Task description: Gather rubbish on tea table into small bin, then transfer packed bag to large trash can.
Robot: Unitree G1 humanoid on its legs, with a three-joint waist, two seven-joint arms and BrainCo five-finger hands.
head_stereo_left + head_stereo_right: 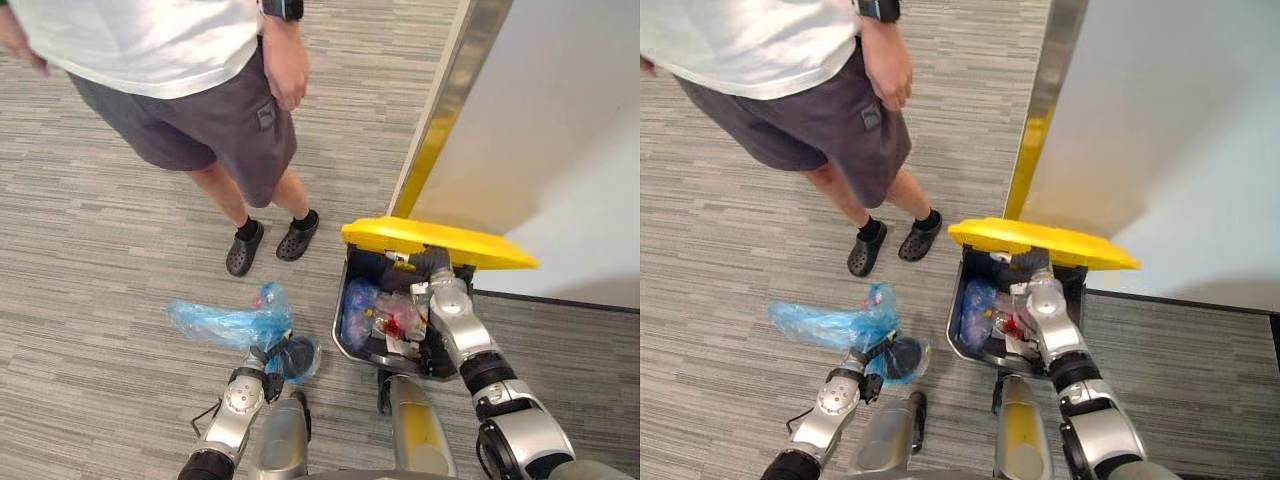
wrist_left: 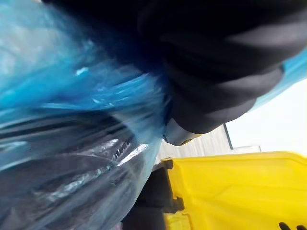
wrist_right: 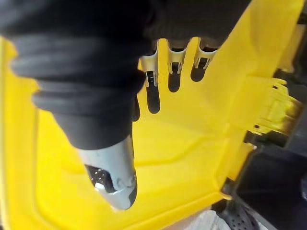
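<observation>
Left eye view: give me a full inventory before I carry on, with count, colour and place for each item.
Can: one, dark, on the floor at right, open.
Lid: one, yellow, raised above the can.
Rubbish: several pieces, mixed colours, inside the can.
Bag: one, blue, left of the can.
Person: one, white top and dark shorts, standing beyond the bag.
Shoes: two, black, on the person's feet.
Wall: one, pale, far right.
Left robot hand: one, at the bag.
Right robot hand: one, open, under the lid.
</observation>
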